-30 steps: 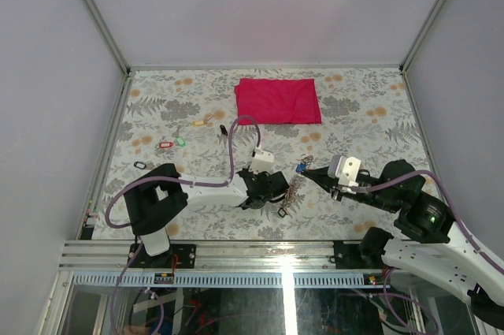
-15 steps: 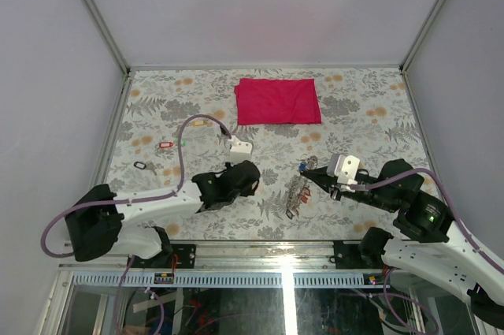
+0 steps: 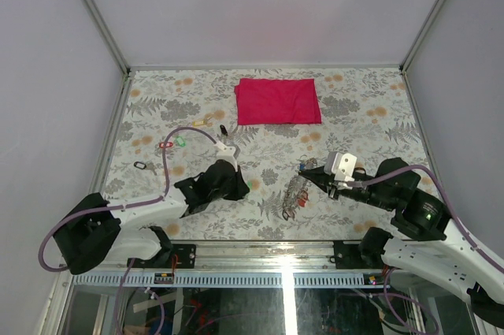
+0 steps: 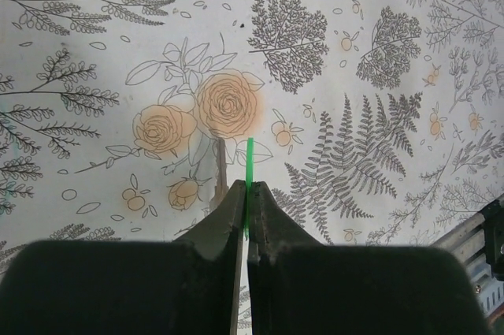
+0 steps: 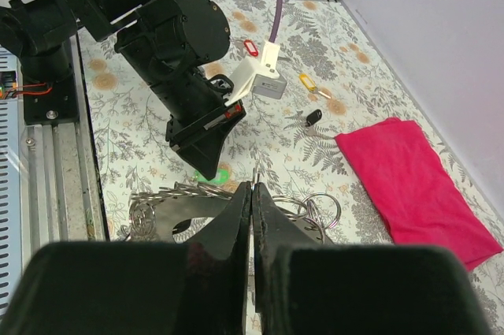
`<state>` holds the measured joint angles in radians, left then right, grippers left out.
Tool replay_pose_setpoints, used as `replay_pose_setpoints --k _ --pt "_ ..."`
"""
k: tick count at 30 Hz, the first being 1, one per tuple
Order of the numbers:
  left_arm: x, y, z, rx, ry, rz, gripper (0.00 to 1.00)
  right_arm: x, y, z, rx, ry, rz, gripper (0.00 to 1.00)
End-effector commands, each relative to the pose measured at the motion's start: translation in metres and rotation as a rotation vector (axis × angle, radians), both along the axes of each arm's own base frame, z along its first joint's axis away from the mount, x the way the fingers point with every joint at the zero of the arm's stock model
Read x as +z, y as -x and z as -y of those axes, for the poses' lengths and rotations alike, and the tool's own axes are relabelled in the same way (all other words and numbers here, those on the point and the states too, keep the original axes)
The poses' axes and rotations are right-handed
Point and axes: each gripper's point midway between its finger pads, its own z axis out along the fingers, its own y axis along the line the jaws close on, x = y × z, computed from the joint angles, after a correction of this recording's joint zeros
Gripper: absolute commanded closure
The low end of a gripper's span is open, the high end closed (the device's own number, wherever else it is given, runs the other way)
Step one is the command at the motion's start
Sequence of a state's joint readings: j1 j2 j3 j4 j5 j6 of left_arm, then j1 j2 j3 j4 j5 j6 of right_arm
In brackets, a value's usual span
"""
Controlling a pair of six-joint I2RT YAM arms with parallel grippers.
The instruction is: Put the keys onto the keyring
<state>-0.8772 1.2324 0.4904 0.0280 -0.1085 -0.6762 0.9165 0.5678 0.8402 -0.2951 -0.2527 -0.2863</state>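
Across the flowery table point(image 3: 362, 114) the biggest thing is the red cloth point(image 3: 278, 101), folded flat near the far edge, well away from everything else. Closer in, the two arms reach toward the middle from either side. The left gripper point(image 4: 246, 193) has its fingers squeezed together on the green key point(image 4: 249, 163). In its wrist view the green tag pokes out of the tips edge-on, above the tabletop. The right gripper point(image 5: 252, 191) is pinched shut too, tips right at the keyring point(image 3: 294, 190). The keyring hangs from the right gripper's tips, well above the table, in a tangle of metal loops and chain with a few small coloured bits mixed in. The loose keys are off on the left side of the table, well away from the ring: a red key point(image 3: 165, 145) with another green one point(image 3: 179, 142) just beside it, a yellow key point(image 3: 201, 122) and a black key point(image 3: 223, 129) a bit further back toward the cloth, and one more dark key point(image 3: 139, 165) out near the left edge — all lying flat.
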Motion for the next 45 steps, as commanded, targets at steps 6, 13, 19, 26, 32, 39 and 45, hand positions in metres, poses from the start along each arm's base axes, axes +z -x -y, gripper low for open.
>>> replay_pose_setpoints --k 6,13,19,26,32,39,45 --pt "0.008 -0.016 -0.009 0.049 0.212 0.002 0.97 0.035 0.001 -0.007 0.022 -0.111 0.059 1.0" --pt "-0.008 -0.018 -0.026 0.123 0.232 -0.03 0.96 0.034 0.001 -0.009 0.027 -0.107 0.054 1.0" --pt "-0.015 -0.019 -0.038 0.177 0.24 -0.04 0.84 0.032 0.001 -0.009 0.027 -0.104 0.049 1.0" --pt "-0.012 -0.024 -0.051 0.225 0.198 -0.013 0.67 0.031 0.002 -0.009 0.031 -0.107 0.042 1.0" --pt "-0.005 -0.028 -0.062 0.243 0.128 0.007 0.55 0.03 0.003 -0.008 0.03 -0.106 0.038 1.0" --pt "0.006 -0.025 -0.047 0.056 -0.032 0.012 0.52 0.029 0.003 -0.006 0.023 -0.1 0.041 1.0" --pt "0.002 -0.022 -0.028 -0.162 -0.178 -0.049 0.46 0.028 0.004 -0.006 0.026 -0.096 0.036 1.0"
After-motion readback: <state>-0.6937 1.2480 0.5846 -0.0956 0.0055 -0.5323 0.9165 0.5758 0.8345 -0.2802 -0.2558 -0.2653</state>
